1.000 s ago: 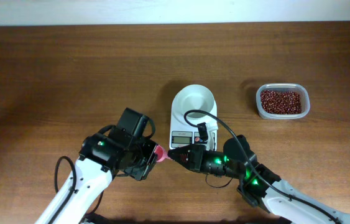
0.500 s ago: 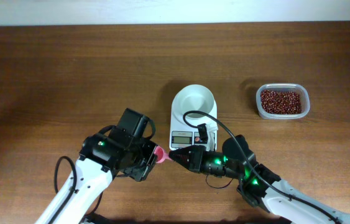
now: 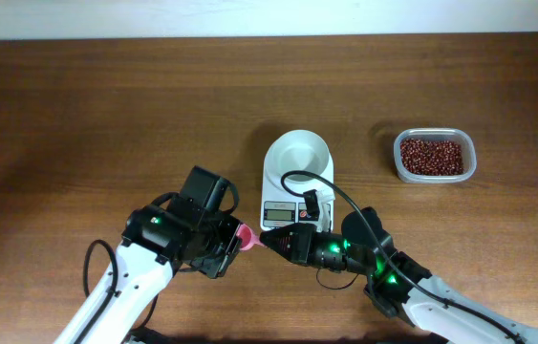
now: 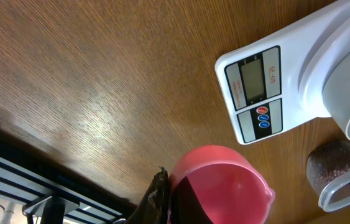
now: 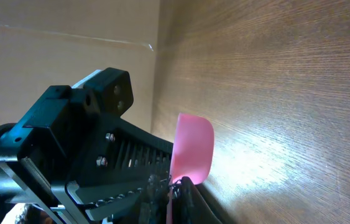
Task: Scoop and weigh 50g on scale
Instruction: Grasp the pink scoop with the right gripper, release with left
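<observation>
Left claw: clenched on pink scoop.
Right claw: at the scoop's tip; grip cannot be told.
Scale: just beyond both claws.
Beans: in tub, well apart.

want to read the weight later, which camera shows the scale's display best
Left wrist view: the scale lies close, its display and buttons facing the camera unblocked. Overhead shows the display tiny, with the right arm's cable beside it. Right wrist view shows none of it.
</observation>
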